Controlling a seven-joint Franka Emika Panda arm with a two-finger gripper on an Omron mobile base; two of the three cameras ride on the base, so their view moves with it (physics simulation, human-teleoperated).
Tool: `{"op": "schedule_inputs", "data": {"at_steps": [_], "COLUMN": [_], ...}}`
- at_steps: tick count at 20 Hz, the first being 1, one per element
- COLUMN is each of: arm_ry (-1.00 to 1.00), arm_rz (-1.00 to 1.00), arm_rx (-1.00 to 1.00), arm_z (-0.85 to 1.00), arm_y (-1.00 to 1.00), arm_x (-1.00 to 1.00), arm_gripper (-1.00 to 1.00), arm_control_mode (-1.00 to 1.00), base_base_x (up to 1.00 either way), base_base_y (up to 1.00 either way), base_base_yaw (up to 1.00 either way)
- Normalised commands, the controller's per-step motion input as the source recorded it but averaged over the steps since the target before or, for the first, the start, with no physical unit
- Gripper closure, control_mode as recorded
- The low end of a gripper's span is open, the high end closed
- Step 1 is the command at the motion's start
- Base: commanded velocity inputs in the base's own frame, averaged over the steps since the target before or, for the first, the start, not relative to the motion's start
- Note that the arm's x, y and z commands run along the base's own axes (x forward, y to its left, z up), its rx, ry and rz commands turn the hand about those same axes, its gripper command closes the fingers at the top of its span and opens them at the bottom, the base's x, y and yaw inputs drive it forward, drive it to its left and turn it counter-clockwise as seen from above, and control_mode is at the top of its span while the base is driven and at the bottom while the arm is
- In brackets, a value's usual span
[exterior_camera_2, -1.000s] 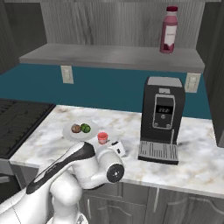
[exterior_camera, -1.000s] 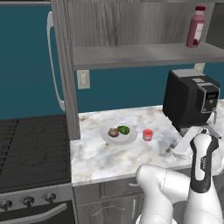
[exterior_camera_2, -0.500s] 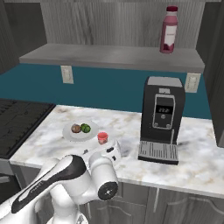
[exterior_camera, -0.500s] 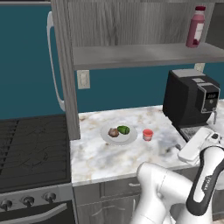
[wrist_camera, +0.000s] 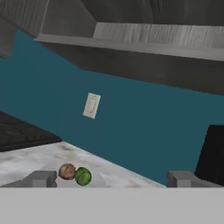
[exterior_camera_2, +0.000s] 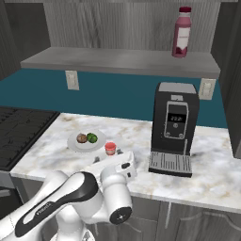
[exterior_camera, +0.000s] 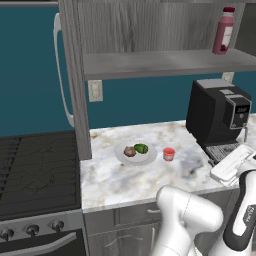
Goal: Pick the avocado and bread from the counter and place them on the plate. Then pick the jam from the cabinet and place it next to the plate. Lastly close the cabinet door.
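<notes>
The plate (exterior_camera: 122, 156) rests on the counter (exterior_camera: 112, 182) with the brown bread (exterior_camera: 129, 151) and green avocado (exterior_camera: 141, 148) on it. The red jam (exterior_camera: 169, 154) stands on the counter just right of the plate, also in the right base view as jam (exterior_camera_2: 110, 148). Above, the cabinet (exterior_camera: 155, 62) is open, and its cabinet door (exterior_camera: 75, 85) swings out at the left. My gripper (wrist_camera: 111, 180) is open and empty, fingertips (wrist_camera: 41, 178) wide apart. It hangs low over the counter's front edge and faces the bread (wrist_camera: 67, 171) and avocado (wrist_camera: 83, 176).
A tall dark-red bottle (exterior_camera: 223, 31) stands on the cabinet shelf at the right. A black coffee machine (exterior_camera: 215, 117) occupies the counter's right side, close to my hand. The black stove (exterior_camera: 35, 172) lies left of the counter. A wall socket (exterior_camera: 94, 90) sits behind.
My arm has folded lower and the hand has turned to lie level near the counter's front edge. The jaws stay wide. Plate, food and jar have not moved.
</notes>
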Motion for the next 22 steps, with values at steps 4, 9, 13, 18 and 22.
{"op": "schedule_inputs", "data": {"at_steps": [4, 9, 13, 18, 22], "arm_ry": [-0.05, -0.13, -0.12, -0.08, -0.06], "arm_rz": [0.01, 0.0, 0.0, 0.0, 0.0], "arm_rx": [0.15, 0.12, 0.07, 0.05, 0.07], "arm_z": [0.48, 0.43, 0.31, 0.29, 0.42], "arm_y": [-0.34, -0.34, -0.36, -0.42, -0.44], "arm_x": [-0.11, -0.22, -0.27, -0.22, -0.1], "arm_gripper": [-1.0, -1.0, -1.0, -1.0, -1.0], "arm_control_mode": [-1.0, -1.0, -1.0, -1.0, -1.0], "base_base_x": [0.0, 0.0, 0.0, 0.0, 0.0], "base_base_y": [0.0, 0.0, 0.0, 0.0, 0.0], "base_base_yaw": [0.0, 0.0, 0.0, 0.0, 0.0]}}
